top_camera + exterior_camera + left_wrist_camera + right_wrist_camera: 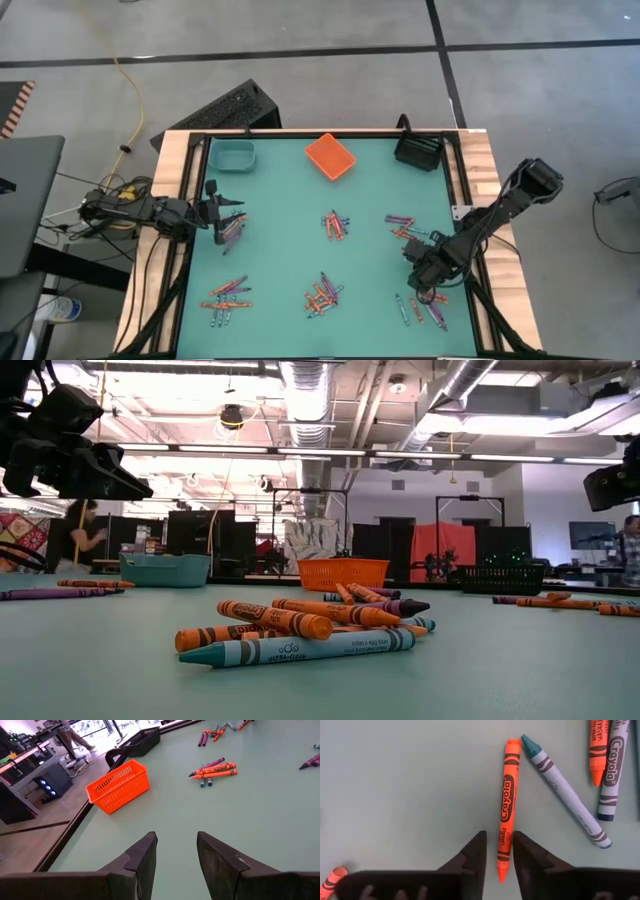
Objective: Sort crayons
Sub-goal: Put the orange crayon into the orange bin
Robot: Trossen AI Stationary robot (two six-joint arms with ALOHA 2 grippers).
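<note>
Crayons lie in loose clusters on the green table: in the middle (337, 224), near middle (322, 296), near left (227, 296) and right (405, 225). My right gripper (499, 845) points down over the near-right cluster (425, 308), open. Its fingers stand on either side of an orange crayon (507, 795) lying flat, at the crayon's pointed end. A blue-grey crayon (565, 790) lies beside it. My left gripper (176, 845) hovers open at the left edge (232, 215), holding nothing. My right gripper comes from above, pointing down, its fingers across the orange crayon near the pointed tip (503, 862). One finger (522, 850) stands right against the crayon's side and a gap shows at the other. Whether it touches, I cannot tell. The crayon lies flat on the table.
Three small bins stand along the far edge: teal (234, 155), orange (331, 157) and black (418, 153). More orange and blue-grey crayons (605, 760) lie close to my right gripper. A person (85, 535) stands in the room beyond the table.
</note>
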